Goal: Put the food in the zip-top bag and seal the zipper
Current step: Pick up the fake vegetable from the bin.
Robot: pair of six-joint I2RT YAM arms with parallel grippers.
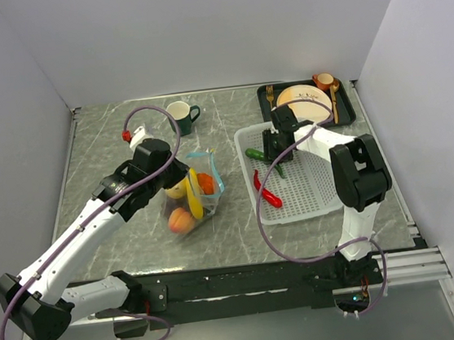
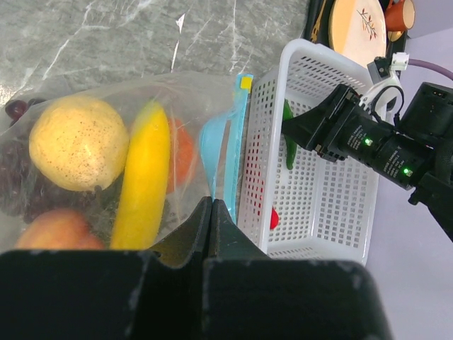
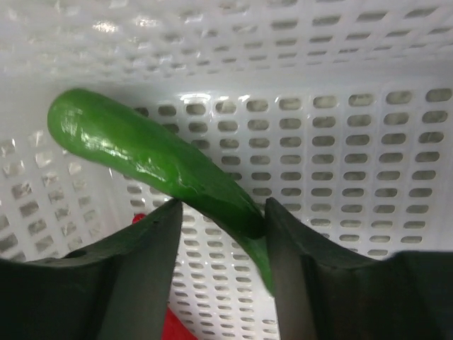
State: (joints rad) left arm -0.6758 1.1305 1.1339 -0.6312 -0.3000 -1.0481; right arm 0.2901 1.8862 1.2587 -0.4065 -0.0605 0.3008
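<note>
The clear zip-top bag (image 1: 187, 197) lies on the table with a lemon (image 2: 78, 142), banana (image 2: 141, 184), orange (image 2: 184, 152), peach (image 2: 56, 230) and grapes (image 2: 25, 195) inside. My left gripper (image 2: 212, 202) is shut on the bag's mouth edge by the teal zipper (image 2: 230, 142). In the white basket (image 1: 313, 201), my right gripper (image 3: 223, 212) is open with its fingers on either side of the green pepper (image 3: 141, 159). The right finger touches the pepper's thin end. A red chili (image 1: 267, 190) lies in the basket nearer the front.
A dark tray (image 1: 346, 107) with a cream plate (image 1: 305, 102), cutlery and a small cup stands at the back right. A green mug (image 1: 180, 114) sits at the back middle. White walls close in the table on three sides.
</note>
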